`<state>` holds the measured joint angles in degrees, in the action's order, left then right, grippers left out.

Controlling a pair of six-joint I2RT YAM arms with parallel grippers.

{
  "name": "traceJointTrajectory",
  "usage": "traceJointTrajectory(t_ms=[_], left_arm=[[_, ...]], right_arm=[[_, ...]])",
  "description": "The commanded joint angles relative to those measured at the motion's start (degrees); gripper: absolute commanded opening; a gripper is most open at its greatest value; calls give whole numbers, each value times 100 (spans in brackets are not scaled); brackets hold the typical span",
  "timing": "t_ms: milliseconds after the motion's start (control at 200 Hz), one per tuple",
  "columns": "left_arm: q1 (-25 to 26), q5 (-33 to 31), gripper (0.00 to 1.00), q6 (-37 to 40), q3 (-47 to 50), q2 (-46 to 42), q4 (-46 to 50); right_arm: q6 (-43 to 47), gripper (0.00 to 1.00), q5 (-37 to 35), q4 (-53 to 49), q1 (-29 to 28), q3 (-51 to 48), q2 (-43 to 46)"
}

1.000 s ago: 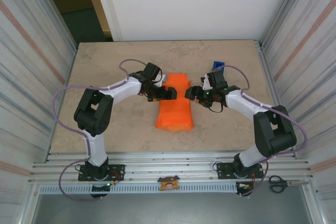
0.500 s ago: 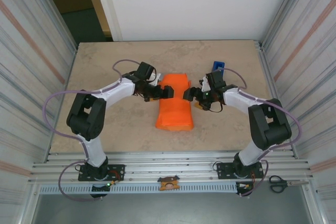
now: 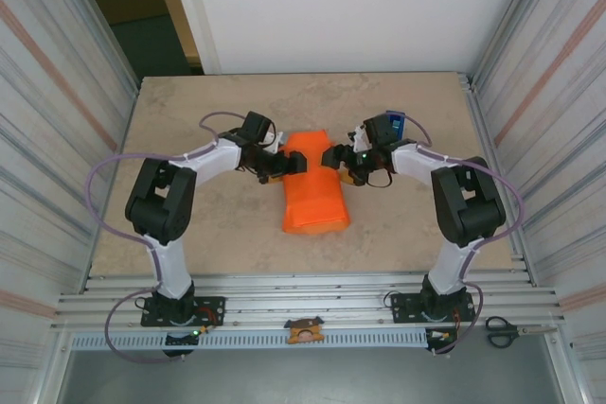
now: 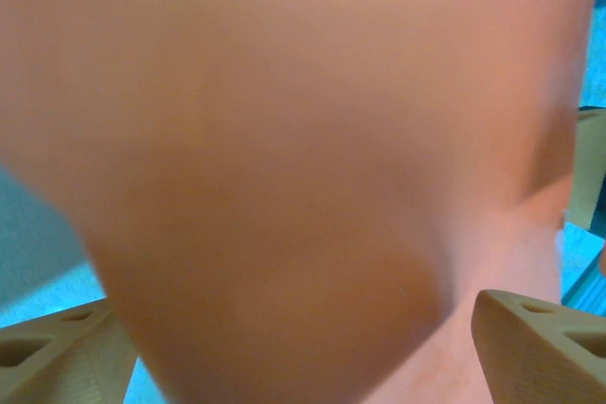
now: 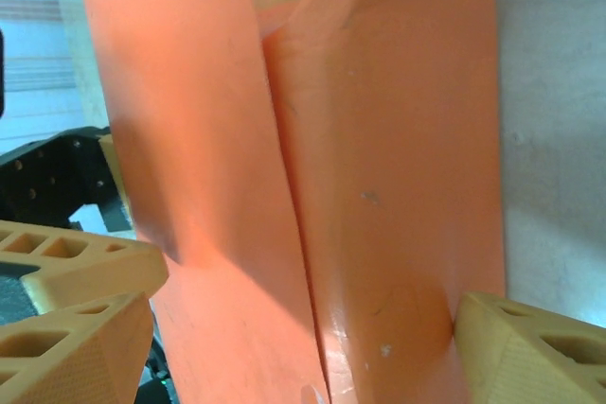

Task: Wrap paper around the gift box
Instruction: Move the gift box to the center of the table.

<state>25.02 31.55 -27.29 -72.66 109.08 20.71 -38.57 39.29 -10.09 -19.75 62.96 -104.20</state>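
Note:
The paper [image 3: 315, 196] lies folded into a long orange bundle in the middle of the table. The gift box is hidden inside it. My left gripper [image 3: 289, 166] reaches in from the left at the bundle's far end, and my right gripper [image 3: 333, 156] from the right. In the left wrist view, blurred paper [image 4: 284, 139] sits between the wide-apart fingers [image 4: 540, 347] of my left gripper [image 4: 294, 328]. In the right wrist view, two overlapping paper flaps [image 5: 379, 139] meet at a seam inside my right gripper [image 5: 303, 319]. One of its fingers [image 5: 530, 347] dents the paper's edge.
A blue tape dispenser [image 3: 393, 122] stands just behind my right wrist. Scissors [image 3: 502, 331] lie on the front rail at the right, and a small orange tool [image 3: 305, 331] at its middle. Corrugated walls close both sides. Bare table [image 3: 189, 111] lies left of the bundle.
Both grippers have moved slightly to the left, the right one also a little toward the far end of the bundle. The far flaps of the paper have been pushed inward.

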Motion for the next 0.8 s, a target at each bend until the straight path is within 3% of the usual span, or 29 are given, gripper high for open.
traceJointTrajectory(t_ms=[0, 140, 251, 496, 511, 526, 616, 701, 762, 797], left_arm=[[-96, 121, 89, -40, -279, 160, -27], [-176, 132, 89, -27, -430, 246, 7], [-199, 75, 90, 91, -482, 187, 99], [-162, -608, 99, 277, 42, -778, 4], [-151, -660, 99, 295, 117, -869, -45], [-139, -716, 99, 309, 192, -962, -94], [-61, -1036, 99, 417, 625, -1427, -302], [1, -1223, 99, 428, 1099, -1834, -612], [36, -1267, 99, 322, 1446, -2081, -896], [55, -1281, 99, 283, 1619, -2199, -1046]], right_arm=[[-90, 81, 316, 217, 24, 265, -285], [-179, 80, 361, 280, 16, 460, -427], [20, 80, -19, 57, 24, 472, -128], [1011, 89, -2768, -721, -269, -139, 1963], [1078, 91, -2936, -705, -322, -221, 2124], [1146, 100, -3069, -669, -368, -308, 2295], [1105, 98, -3519, -209, -409, -1062, 3175], [921, 98, -3304, 67, -271, -1631, 3614], [1144, 100, -2391, -46, -49, -1802, 3682], [1195, 94, -2011, -131, 38, -1879, 3643]])
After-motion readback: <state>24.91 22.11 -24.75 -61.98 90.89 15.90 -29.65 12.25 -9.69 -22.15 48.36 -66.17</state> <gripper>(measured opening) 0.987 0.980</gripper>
